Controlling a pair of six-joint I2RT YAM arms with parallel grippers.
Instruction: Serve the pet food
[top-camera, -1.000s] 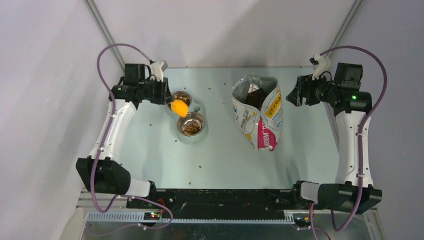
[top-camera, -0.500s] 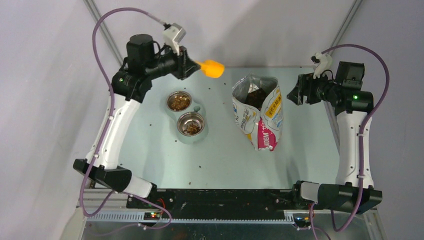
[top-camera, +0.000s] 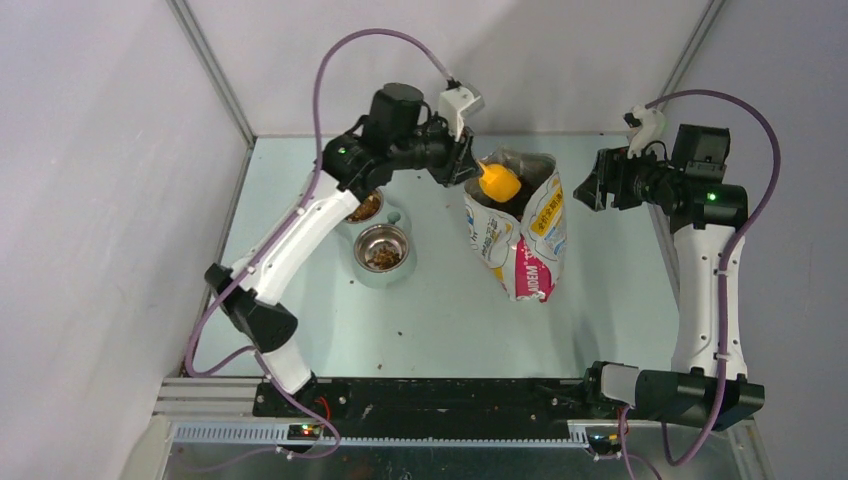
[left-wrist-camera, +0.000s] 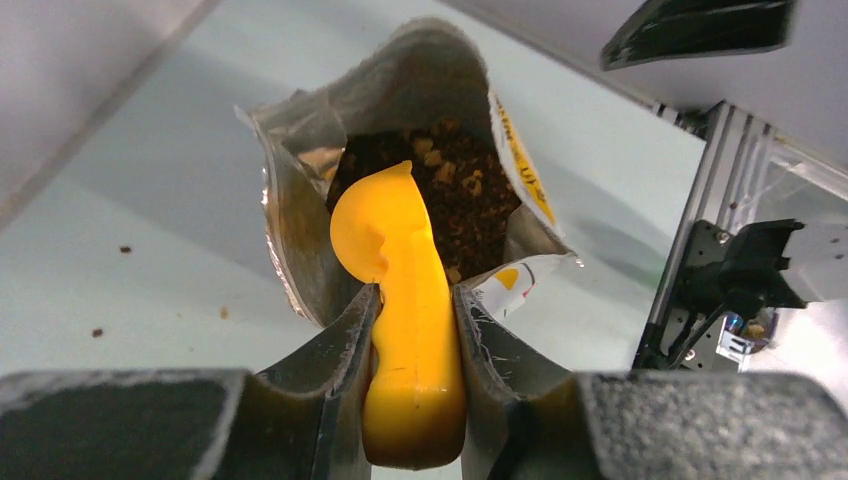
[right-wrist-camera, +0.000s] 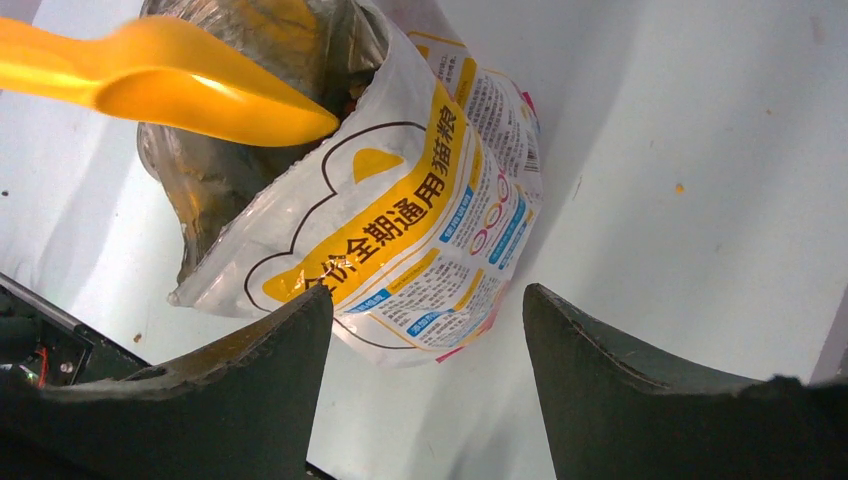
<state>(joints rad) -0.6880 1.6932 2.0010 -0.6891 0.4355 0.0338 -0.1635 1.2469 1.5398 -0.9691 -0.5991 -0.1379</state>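
The pet food (top-camera: 515, 196) is a dark-brown heap inside the open foil bag (top-camera: 522, 245), which lies at the table's right centre. My left gripper (top-camera: 467, 166) is shut on the handle of the orange scoop (top-camera: 498, 182), whose bowl hangs at the bag's mouth. In the left wrist view the gripper (left-wrist-camera: 415, 295) clamps the scoop (left-wrist-camera: 395, 240) just over the pet food (left-wrist-camera: 455, 180). My right gripper (top-camera: 590, 190) is open and empty, to the right of the bag. In its wrist view (right-wrist-camera: 425, 300) the bag (right-wrist-camera: 400, 230) and the scoop (right-wrist-camera: 170, 85) lie ahead.
A double bowl stand holds two steel bowls with kibble: the near one (top-camera: 382, 247) shows fully, the far one (top-camera: 366, 207) is partly hidden under my left arm. Loose crumbs (top-camera: 400, 330) lie on the table. Walls close off the back and sides.
My left arm has swung right with the scoop, from the far bowl, up over the table's back, to the bag's mouth. The right arm has not moved.
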